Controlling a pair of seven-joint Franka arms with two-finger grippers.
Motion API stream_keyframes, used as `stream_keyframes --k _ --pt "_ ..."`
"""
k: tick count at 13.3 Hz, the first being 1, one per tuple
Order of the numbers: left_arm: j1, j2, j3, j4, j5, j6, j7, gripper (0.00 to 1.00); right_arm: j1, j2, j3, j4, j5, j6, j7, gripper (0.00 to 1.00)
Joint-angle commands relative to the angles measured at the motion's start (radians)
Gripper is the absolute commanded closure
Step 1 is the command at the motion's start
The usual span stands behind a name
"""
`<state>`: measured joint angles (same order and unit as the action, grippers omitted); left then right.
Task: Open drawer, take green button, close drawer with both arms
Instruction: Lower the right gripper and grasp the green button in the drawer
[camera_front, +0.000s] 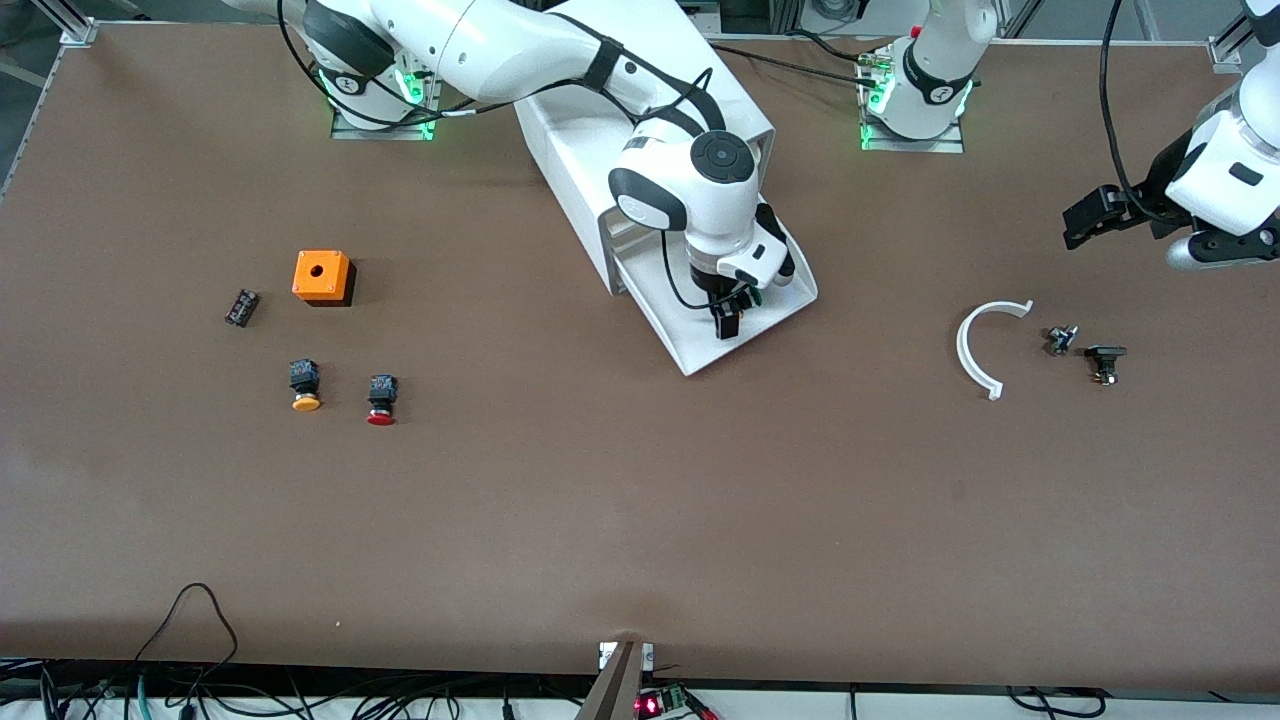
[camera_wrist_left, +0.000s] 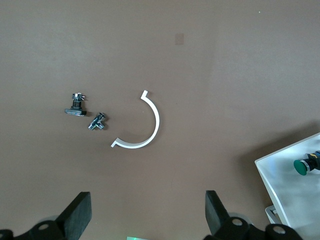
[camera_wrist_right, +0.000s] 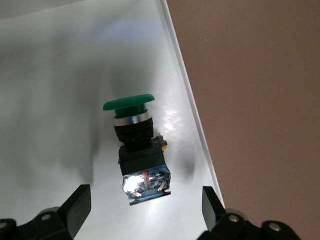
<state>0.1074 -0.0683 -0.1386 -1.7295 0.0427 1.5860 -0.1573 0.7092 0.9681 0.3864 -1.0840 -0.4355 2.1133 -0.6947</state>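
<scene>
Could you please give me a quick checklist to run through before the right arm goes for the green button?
1. Drawer pulled out: ok.
2. Green button lies on its side in the drawer, unobstructed: ok.
3. Right gripper over the button, jaws open: ok.
4. Button lined up between the jaws: ok in the right wrist view.
5. Room beside the drawer wall: cannot tell.
6. Left gripper waits open above the table, away from the drawer: ok.
</scene>
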Motion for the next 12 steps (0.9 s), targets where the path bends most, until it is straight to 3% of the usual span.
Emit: stream_keyframes --k 1,4,7,12 --pt "0.003 0.002 -0.001 0.016 -0.006 -0.006 -0.010 0.00 0.021 0.030 -0.015 0.036 -0.022 0.025 0.024 0.02" --pt "0.003 0.002 -0.001 0.016 -0.006 -0.006 -0.010 0.00 0.047 0.032 -0.038 0.036 -0.022 0.025 0.023 0.09" --pt "0.005 0.004 -0.001 0.016 -0.006 -0.006 -0.008 0.00 0.049 0.031 -0.044 0.036 -0.023 0.022 0.018 0.36" --pt "0.005 0.004 0.001 0.016 -0.006 -0.005 -0.005 0.00 0.059 0.031 -0.044 0.035 -0.025 0.022 0.015 0.62"
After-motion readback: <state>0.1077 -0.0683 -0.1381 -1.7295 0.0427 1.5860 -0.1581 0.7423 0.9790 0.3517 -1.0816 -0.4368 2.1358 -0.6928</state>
